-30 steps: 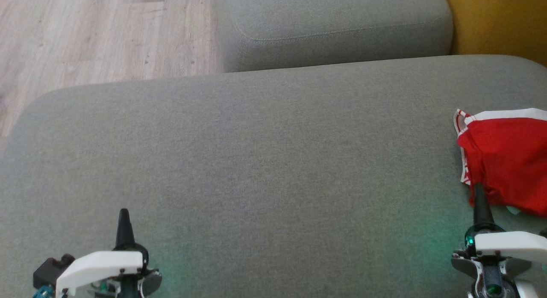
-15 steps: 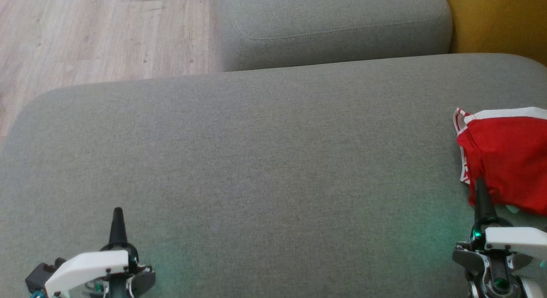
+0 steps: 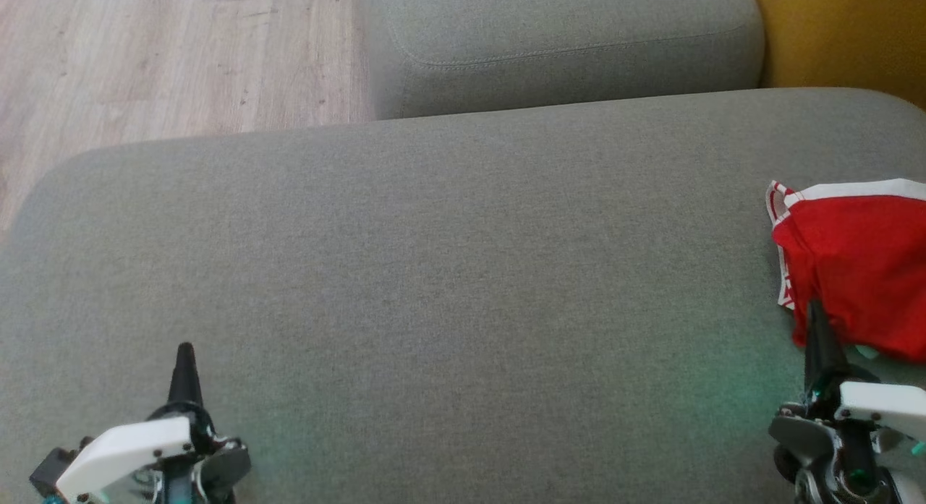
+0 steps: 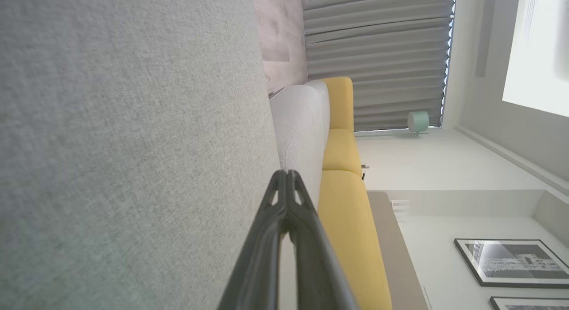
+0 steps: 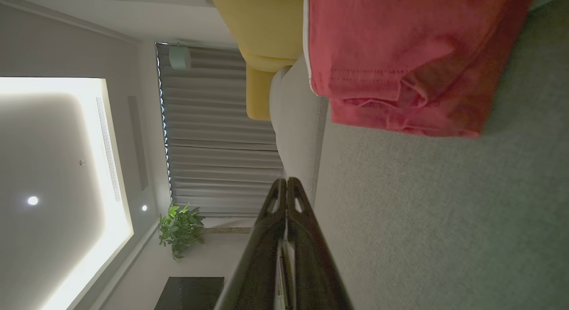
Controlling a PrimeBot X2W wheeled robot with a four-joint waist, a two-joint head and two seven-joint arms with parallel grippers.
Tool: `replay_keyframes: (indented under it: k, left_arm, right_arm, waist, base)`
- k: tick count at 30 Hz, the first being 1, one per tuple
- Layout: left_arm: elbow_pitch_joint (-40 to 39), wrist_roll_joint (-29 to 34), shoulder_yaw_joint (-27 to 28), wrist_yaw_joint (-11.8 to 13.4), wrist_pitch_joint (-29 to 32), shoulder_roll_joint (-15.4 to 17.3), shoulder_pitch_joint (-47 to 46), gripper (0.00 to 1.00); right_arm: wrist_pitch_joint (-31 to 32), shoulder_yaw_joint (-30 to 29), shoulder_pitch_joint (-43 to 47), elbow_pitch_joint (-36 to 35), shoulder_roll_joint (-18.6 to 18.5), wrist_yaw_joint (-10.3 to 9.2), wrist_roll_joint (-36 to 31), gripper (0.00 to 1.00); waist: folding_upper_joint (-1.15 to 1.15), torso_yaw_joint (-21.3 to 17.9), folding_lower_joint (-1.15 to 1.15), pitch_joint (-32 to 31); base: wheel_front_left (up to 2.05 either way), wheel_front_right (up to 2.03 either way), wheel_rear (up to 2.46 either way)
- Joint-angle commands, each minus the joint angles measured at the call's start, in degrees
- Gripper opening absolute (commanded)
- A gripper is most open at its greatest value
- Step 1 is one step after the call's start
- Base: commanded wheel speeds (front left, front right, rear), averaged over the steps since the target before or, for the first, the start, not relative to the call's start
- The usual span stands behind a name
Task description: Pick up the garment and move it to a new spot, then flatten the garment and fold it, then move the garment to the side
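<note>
One red garment with white trim lay on the grey sofa cushion, just ahead of the right gripper, its two fingers pressed together, empty. The left gripper, likewise closed on nothing, hovered well apart from it.

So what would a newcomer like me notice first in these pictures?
The red garment with white trim, lying at the right of the big grey cushion, stands out first. Then the two dark pointed grippers at the bottom, both shut and empty: the left gripper over bare cushion, the right gripper close by the garment.
</note>
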Motion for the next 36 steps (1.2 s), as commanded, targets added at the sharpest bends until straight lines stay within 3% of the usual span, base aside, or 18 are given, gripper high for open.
replay_keyframes:
  k: [1, 8, 36]
  left_arm:
    - [-2.1, -1.0, 2.4, -0.7, 0.6, 0.3, -3.1, 0.0]
    - [-2.4, -4.7, 3.6, -1.4, 1.8, 0.3, -3.4, 0.0]
    - [-2.4, -4.7, 3.7, -1.4, 1.9, 0.3, -3.4, 0.0]
  right_arm:
    - [0.6, 1.0, -3.6, -2.3, -0.5, -0.04, 1.4, 0.0]
    - [1.9, 0.8, -4.0, -2.4, -0.5, -0.04, 6.1, 0.0]
    - [1.9, 0.8, -4.0, -2.4, -0.5, -0.04, 6.1, 0.0]
  waist:
    - [0.0, 0.0, 0.0, 0.0]
    - [0.0, -0.1, 0.0, 0.1]
    - [0.0, -0.1, 0.0, 0.1]
  base:
    - [0.0, 0.0, 0.0]
    - [0.0, 0.0, 0.0]
    - [0.0, 0.0, 0.0]
